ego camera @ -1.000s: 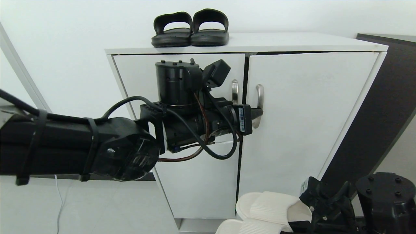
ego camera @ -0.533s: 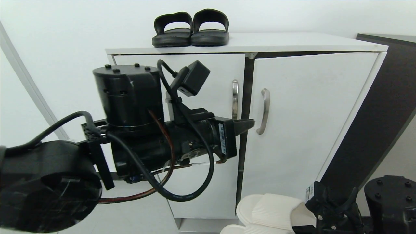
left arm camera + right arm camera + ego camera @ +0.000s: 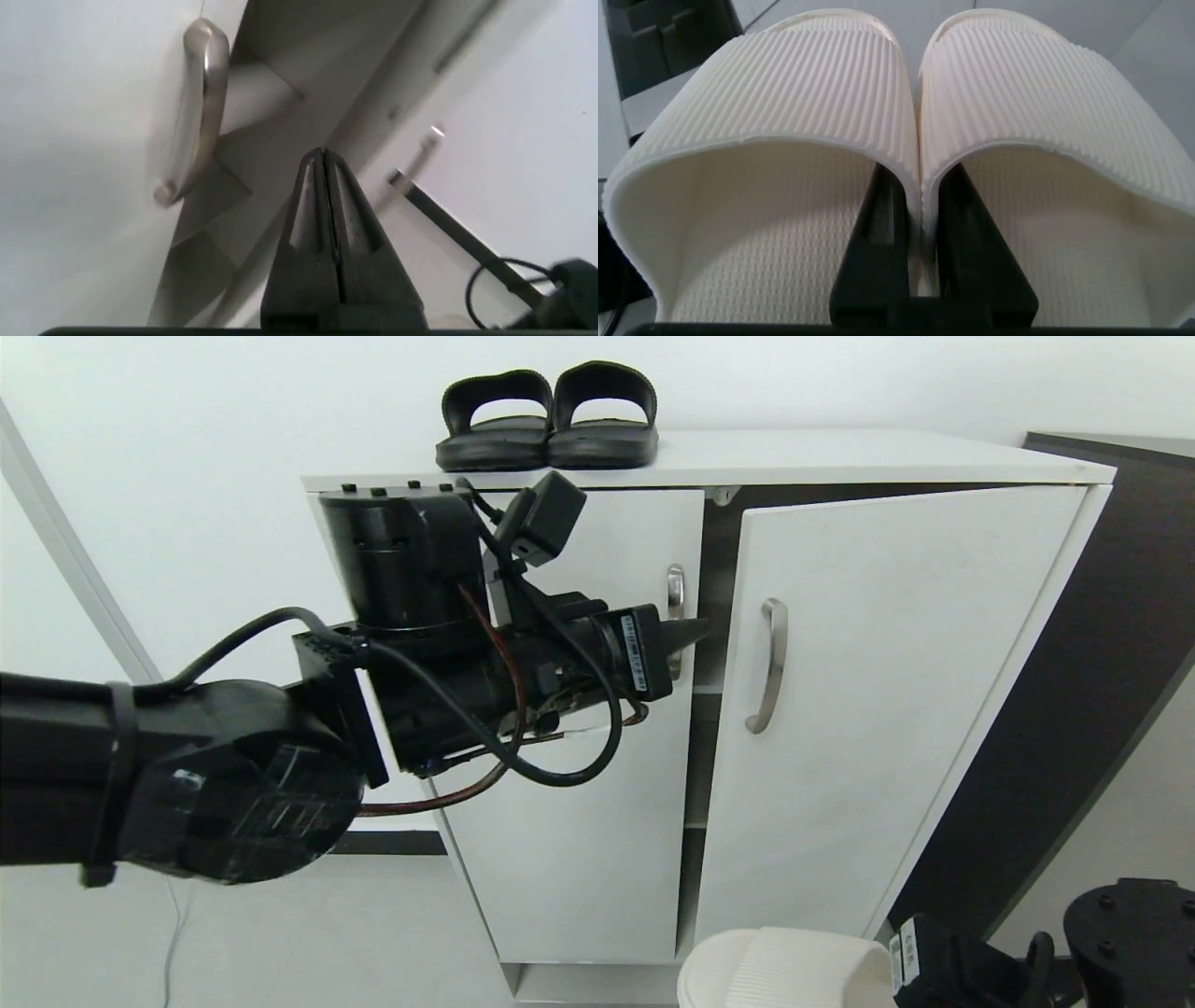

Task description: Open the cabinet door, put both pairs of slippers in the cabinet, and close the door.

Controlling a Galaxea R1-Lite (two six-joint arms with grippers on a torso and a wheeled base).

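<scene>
Head view: the cabinet (image 3: 840, 453) stands with its right door (image 3: 887, 728) swung partly out, leaving a dark gap beside the shut left door (image 3: 579, 840). The left gripper (image 3: 689, 633) sits at that gap. It is just beside the left door's handle (image 3: 675, 588) and apart from the right door's handle (image 3: 767, 665). The black slippers (image 3: 548, 420) rest on top of the cabinet. The white slippers (image 3: 784, 971) are low down in front of the right door.

Left wrist view: the fingers (image 3: 308, 215) are pressed together with nothing between them. They are aimed into the opening, where a shelf (image 3: 262, 93) shows.

Right wrist view: the right gripper (image 3: 920, 271) has its fingers clamped on the touching inner walls of the white pair, holding both at once.

The door looks too little open for a pair of slippers to pass. Bringing them in now would likely knock them against the door's edge. Closed fingers pushing on that edge have no hold, so they may slide off and the door could drift back. The pinch on the soft walls is thin, and a bump could drop one slipper.
</scene>
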